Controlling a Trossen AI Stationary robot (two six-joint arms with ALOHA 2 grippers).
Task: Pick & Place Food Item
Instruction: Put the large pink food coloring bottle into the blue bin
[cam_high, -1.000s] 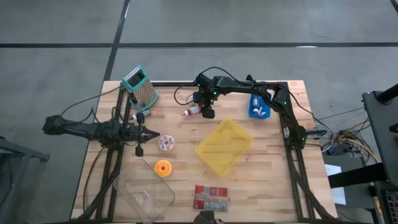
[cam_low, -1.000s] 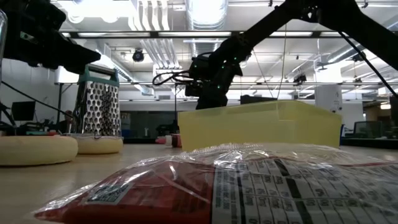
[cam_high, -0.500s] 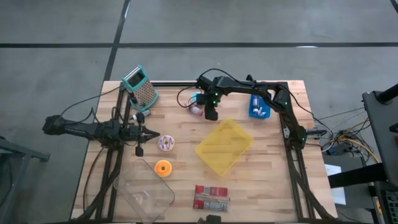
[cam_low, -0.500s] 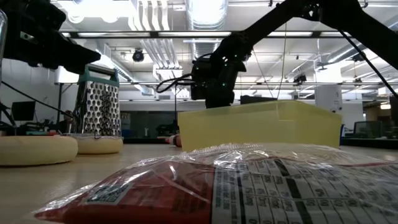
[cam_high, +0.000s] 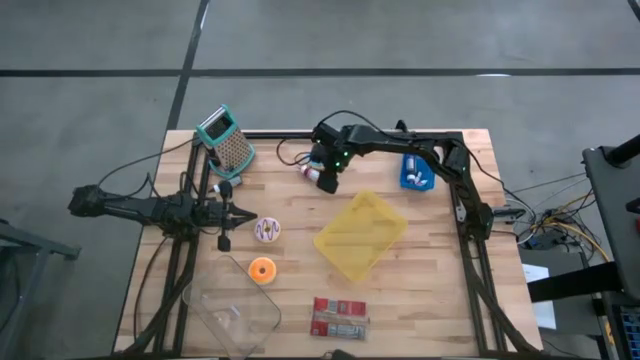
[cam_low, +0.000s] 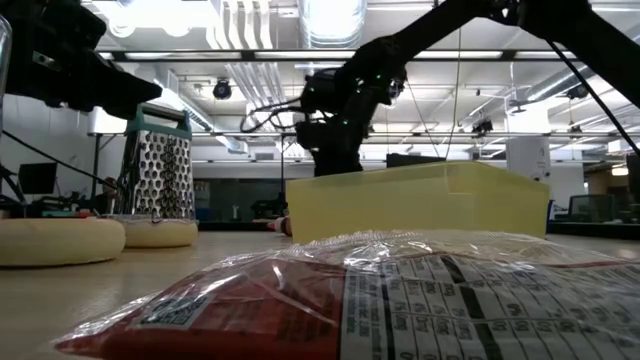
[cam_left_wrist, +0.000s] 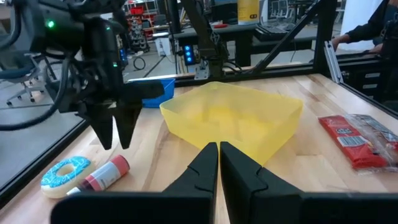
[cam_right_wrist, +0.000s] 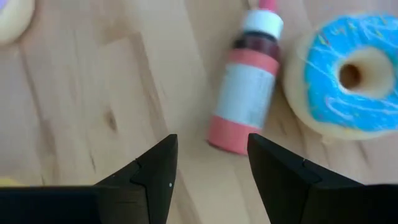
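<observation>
**Right gripper hanging over the little red bottle, nothing grabbed**

Biggest thing first: the wooden table (cam_high: 420, 290) under both my arms. Then the yellow tray (cam_high: 361, 236), sitting just off to one side of my right fingers, near but not touching. There's a clear plastic container (cam_high: 232, 312) near my left gripper but well away from my right, and a metal grater (cam_high: 229, 144) standing upright, close to my left arm but not in reach of the fingers.

My right gripper (cam_right_wrist: 210, 163) is about half open and holding nothing. Right ahead of the tips, between them in the wrist view, lies the red bottle (cam_right_wrist: 243, 104) flat on the wood, white cap pointing away from me. Just beside it, about touching, is the blue-frosted donut (cam_right_wrist: 339, 81).

My left gripper (cam_left_wrist: 219, 148) is parked well apart from all that, fingers pressed together with nothing between them. Near it are a purple-drizzled donut (cam_high: 267, 230) and an orange ring (cam_high: 262, 270). A red snack packet (cam_high: 339, 317) lies further off, past the tray.
</observation>
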